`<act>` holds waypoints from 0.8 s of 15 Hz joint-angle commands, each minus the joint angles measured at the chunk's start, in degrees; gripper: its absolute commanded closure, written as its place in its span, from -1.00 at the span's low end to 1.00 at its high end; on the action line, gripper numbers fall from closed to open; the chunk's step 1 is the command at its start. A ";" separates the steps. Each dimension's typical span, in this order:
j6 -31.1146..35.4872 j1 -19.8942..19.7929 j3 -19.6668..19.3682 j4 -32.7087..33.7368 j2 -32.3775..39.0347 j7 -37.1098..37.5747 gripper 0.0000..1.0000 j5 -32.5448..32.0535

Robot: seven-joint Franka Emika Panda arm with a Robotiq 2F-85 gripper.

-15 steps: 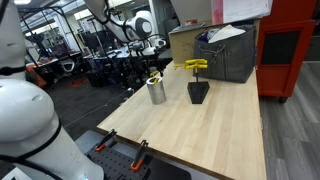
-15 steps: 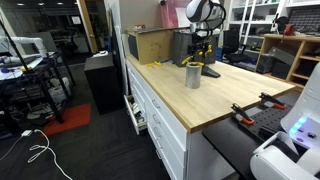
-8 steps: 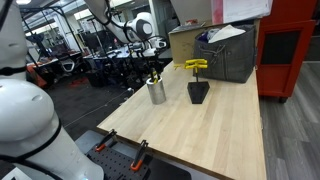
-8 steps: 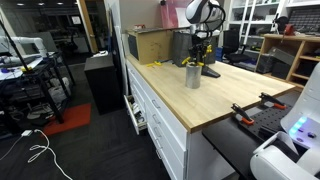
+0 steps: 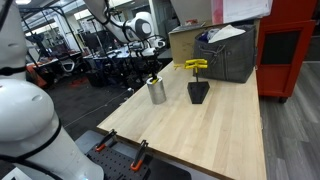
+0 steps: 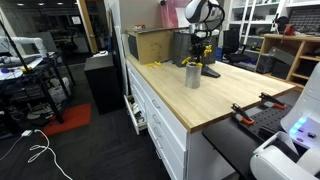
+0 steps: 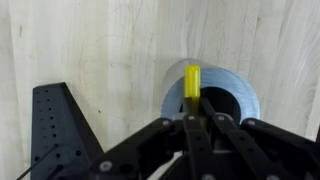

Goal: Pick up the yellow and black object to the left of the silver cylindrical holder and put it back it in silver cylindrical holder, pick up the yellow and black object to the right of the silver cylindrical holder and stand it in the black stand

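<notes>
In the wrist view my gripper (image 7: 197, 109) is shut on the small slim yellow tool (image 7: 192, 80). The tool points up over the mouth of the silver cylindrical holder (image 7: 246, 101). The black stand (image 7: 55, 125) is beside the holder, to its left in that view. In both exterior views the gripper (image 5: 153, 67) (image 6: 199, 56) hangs right above the holder (image 5: 156, 93) (image 6: 192, 76), and the tool's tip (image 5: 153, 78) shows at the rim. The longer yellow bar-shaped tool (image 5: 195, 66) stands upright in the black stand (image 5: 198, 93).
A big grey bag (image 5: 228, 55) and a cardboard box (image 5: 185, 42) stand at the back of the wooden table (image 5: 200, 135). A red cabinet (image 5: 290, 50) is beside them. Orange-handled clamps (image 5: 139, 152) sit by the table's near edge.
The jaws have closed onto the small yellow tool at the holder's mouth. The arm has barely moved, and the stand and long tool are unchanged.
</notes>
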 commanded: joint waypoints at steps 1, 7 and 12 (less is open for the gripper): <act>-0.10 -0.45 -0.05 -0.28 -1.76 -0.86 1.00 0.12; -0.30 -0.35 -0.03 -0.35 -1.71 -0.70 0.19 0.06; -0.23 -0.18 0.20 -0.51 -1.23 -0.60 -0.55 0.26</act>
